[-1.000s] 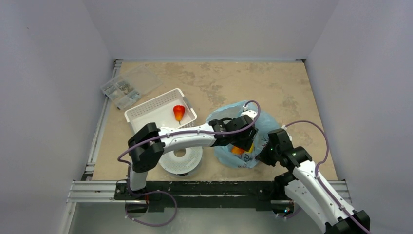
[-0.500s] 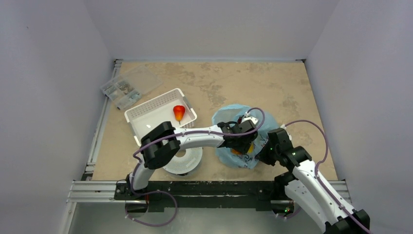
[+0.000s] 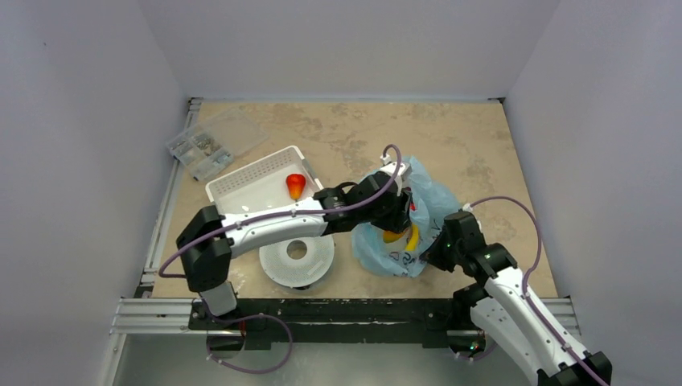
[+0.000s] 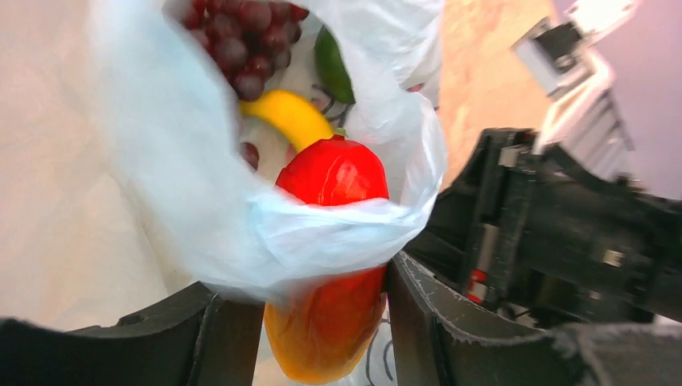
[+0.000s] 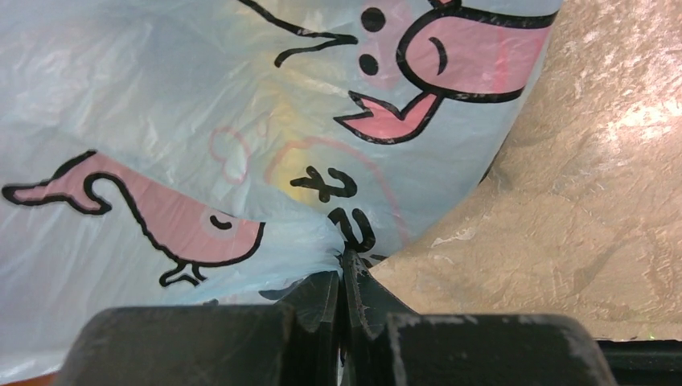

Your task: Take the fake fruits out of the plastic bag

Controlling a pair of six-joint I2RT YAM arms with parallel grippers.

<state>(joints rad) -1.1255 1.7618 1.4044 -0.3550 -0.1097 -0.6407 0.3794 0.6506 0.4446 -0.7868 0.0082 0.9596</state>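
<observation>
My left gripper (image 4: pixel 326 326) reaches into the light-blue plastic bag (image 3: pixel 434 201) and is shut on the orange-red mango (image 4: pixel 330 265). A fold of bag film lies over the mango's middle. Deeper in the bag lie dark purple grapes (image 4: pixel 241 40), a green piece (image 4: pixel 331 64) and a yellow piece (image 4: pixel 289 117). From above, the left gripper (image 3: pixel 398 219) sits over the bag's mouth, with the mango (image 3: pixel 392 236) and the yellow piece (image 3: pixel 413 239) showing below it. My right gripper (image 5: pixel 343 269) is shut on a pinch of the bag's (image 5: pixel 241 121) near edge, at the bag's near right (image 3: pixel 434 251).
A white slotted basket (image 3: pixel 241 189) stands left of the bag with a red strawberry-like fruit (image 3: pixel 296 185) in it. A round white perforated disc (image 3: pixel 296 257) lies near the left arm. A clear lidded box (image 3: pixel 211 143) sits at the far left.
The left jaws have closed a little round the mango. The left arm's elbow swung left and the wrist drew back slightly. More of the yellow piece now shows from above. The right arm stayed put.
</observation>
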